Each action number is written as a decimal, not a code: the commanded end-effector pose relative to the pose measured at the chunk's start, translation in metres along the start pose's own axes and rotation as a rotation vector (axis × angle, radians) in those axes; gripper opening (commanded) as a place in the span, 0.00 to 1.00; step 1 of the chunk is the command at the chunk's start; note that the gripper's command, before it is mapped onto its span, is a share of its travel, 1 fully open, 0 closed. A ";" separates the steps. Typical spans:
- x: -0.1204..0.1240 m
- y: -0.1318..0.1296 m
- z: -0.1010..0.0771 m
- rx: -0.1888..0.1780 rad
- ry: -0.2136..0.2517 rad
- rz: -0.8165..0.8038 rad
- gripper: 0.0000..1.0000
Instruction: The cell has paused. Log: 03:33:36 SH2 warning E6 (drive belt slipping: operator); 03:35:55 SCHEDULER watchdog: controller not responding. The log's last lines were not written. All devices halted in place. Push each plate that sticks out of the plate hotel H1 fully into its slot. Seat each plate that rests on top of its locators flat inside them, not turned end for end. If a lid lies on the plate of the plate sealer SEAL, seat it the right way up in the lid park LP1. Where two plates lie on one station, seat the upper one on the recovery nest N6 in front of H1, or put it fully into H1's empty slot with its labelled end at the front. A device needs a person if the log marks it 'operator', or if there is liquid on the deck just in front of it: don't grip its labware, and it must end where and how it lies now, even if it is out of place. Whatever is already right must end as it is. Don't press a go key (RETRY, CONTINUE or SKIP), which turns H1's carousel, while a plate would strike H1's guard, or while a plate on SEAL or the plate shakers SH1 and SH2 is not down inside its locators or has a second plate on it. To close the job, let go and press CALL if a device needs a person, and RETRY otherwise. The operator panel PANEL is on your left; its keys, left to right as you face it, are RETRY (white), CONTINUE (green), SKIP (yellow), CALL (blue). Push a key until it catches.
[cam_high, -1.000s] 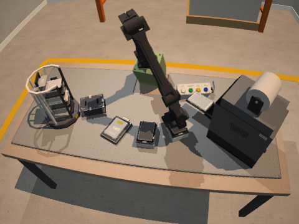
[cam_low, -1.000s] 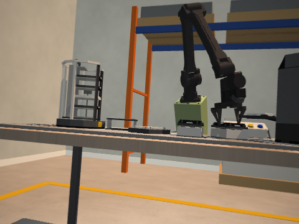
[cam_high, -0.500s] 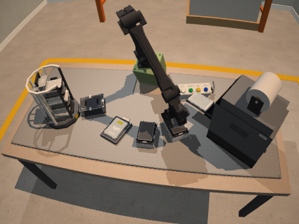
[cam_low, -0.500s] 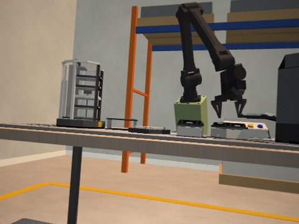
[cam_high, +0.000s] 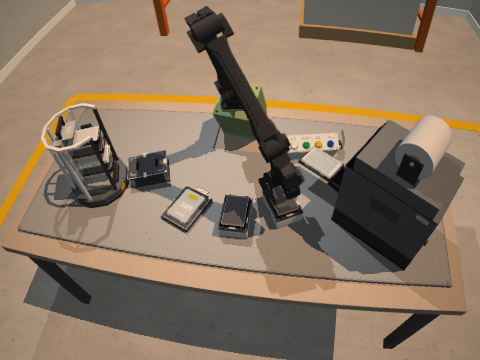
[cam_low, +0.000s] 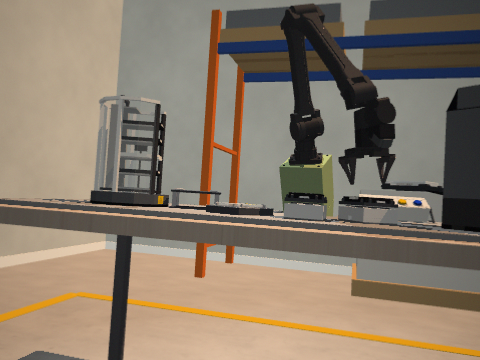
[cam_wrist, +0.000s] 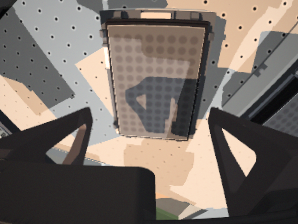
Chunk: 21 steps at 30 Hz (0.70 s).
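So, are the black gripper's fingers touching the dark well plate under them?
No: in the exterior view the open gripper hangs above the plate, with a gap.

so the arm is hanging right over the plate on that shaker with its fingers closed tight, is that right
Not quite: the gripper does hang over the plate on the shaker, but its fingers are spread wide open, with nothing between them. The wrist view shows one on each side of the plate.
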<state>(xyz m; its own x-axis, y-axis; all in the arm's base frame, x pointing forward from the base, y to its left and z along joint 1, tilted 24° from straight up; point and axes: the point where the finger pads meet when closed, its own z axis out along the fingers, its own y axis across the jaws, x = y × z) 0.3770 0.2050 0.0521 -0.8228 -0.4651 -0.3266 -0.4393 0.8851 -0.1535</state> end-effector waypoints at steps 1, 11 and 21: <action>-0.009 0.000 -0.005 0.000 -0.017 0.003 1.00; -0.022 0.008 -0.039 -0.004 -0.045 0.006 1.00; -0.020 0.011 -0.067 -0.005 -0.045 0.007 1.00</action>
<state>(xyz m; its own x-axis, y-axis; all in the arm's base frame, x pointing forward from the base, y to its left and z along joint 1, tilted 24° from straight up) 0.3607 0.2120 0.0974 -0.8171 -0.4654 -0.3404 -0.4408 0.8847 -0.1516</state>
